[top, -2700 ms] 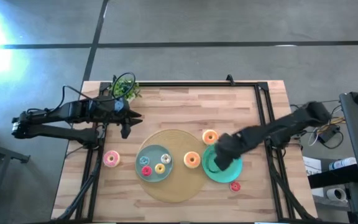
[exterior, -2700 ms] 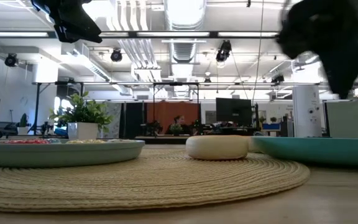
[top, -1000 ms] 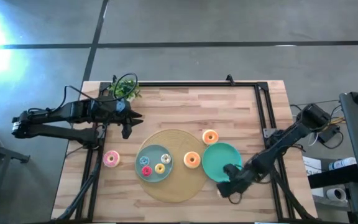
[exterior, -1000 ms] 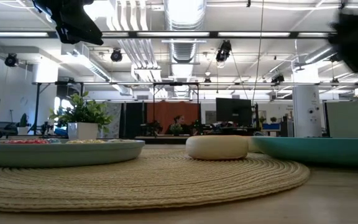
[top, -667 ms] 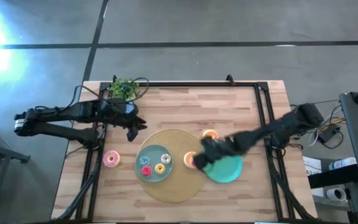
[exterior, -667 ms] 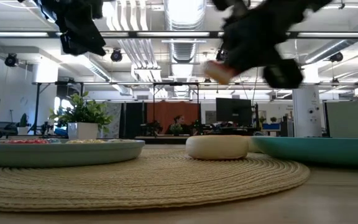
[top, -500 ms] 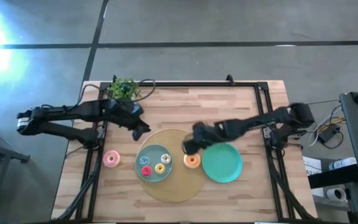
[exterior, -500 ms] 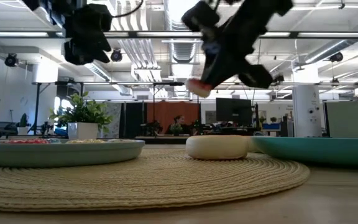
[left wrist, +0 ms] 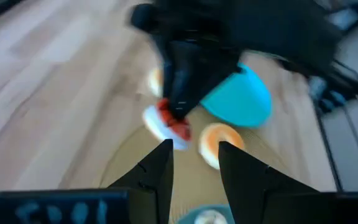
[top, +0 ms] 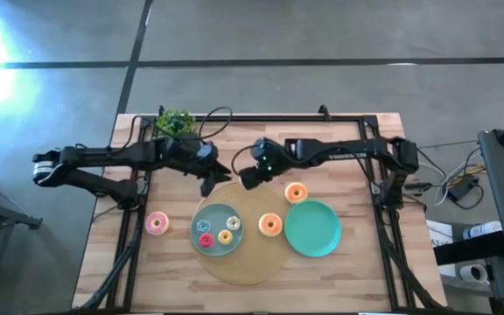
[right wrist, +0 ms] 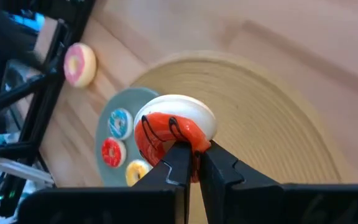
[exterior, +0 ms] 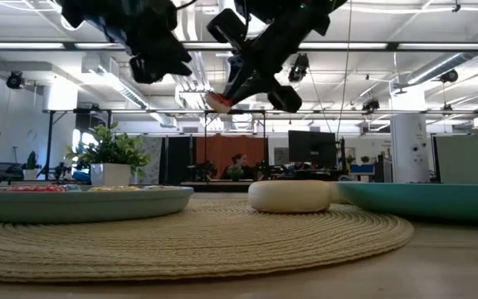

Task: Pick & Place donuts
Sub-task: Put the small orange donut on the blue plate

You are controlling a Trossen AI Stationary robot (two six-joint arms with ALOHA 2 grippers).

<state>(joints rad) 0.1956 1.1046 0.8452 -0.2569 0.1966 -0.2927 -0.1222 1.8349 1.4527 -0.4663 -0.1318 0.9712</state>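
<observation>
Overhead, the right claw [top: 247, 178] pinches a red-iced donut [right wrist: 166, 130] by its rim, lifted above the woven mat's [top: 274, 262] far edge, probably for carrying toward the grey-blue plate [top: 217, 214], while the left claw [top: 206, 185], slightly parted and empty, hovers just beside it.

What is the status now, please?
Right gripper shut on red donut, raised above woven mat. Left gripper open, facing it close by. Nothing between them; grey-blue plate lies below.
</observation>
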